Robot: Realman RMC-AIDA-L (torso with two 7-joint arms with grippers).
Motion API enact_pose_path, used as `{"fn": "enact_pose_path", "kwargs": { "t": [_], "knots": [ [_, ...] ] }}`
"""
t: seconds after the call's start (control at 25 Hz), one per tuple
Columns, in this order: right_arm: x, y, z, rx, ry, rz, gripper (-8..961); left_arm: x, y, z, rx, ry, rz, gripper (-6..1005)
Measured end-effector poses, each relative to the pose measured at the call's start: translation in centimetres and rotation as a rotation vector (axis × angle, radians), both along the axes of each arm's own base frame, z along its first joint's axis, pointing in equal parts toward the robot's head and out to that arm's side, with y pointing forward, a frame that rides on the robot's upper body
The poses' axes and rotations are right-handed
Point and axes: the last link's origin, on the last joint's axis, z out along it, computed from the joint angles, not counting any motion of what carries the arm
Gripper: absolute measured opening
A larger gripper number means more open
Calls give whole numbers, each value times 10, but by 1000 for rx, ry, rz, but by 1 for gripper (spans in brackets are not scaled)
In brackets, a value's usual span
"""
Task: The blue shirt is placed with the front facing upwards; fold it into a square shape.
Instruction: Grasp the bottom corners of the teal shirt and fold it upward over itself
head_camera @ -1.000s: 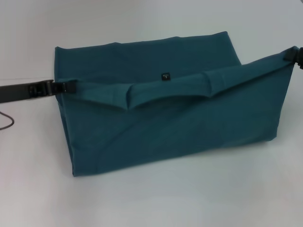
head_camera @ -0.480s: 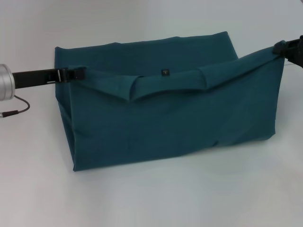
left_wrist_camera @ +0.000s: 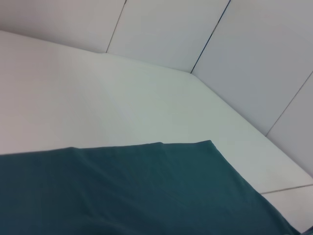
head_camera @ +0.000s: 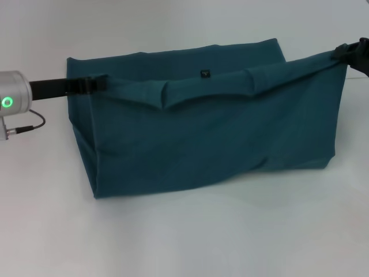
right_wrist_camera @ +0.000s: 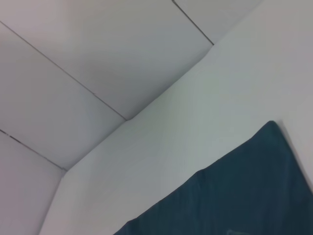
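Both arms have carried the shirt's [head_camera: 213, 138] raised edge farther from the robot since a second ago, so the lifted panel's bottom fold has slid back across the desk [head_camera: 190, 236]. It is dark teal-blue, plain on the side facing the camera, and hangs as a broad sheet between the two grippers, with the rest lying flat behind it. Along the top edge, the cloth sags and rolls into a soft fold, with a small dark tag [head_camera: 203, 74] just behind it. Left gripper [head_camera: 102, 84] has its jaws pinched on the left corner; right gripper [head_camera: 341, 51] has its jaws clamped on the higher right corner.
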Motion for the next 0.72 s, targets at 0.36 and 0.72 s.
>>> {"fn": "enact_pose_path", "kwargs": {
  "t": [0.36, 0.72],
  "knots": [
    [9, 8, -21, -2, -74, -71, 32, 8, 6, -31, 79, 134, -34, 60],
    [11, 10, -27, -9, -133, -70, 467, -7, 1, -31, 122, 157, 4, 285]
  ]
}}
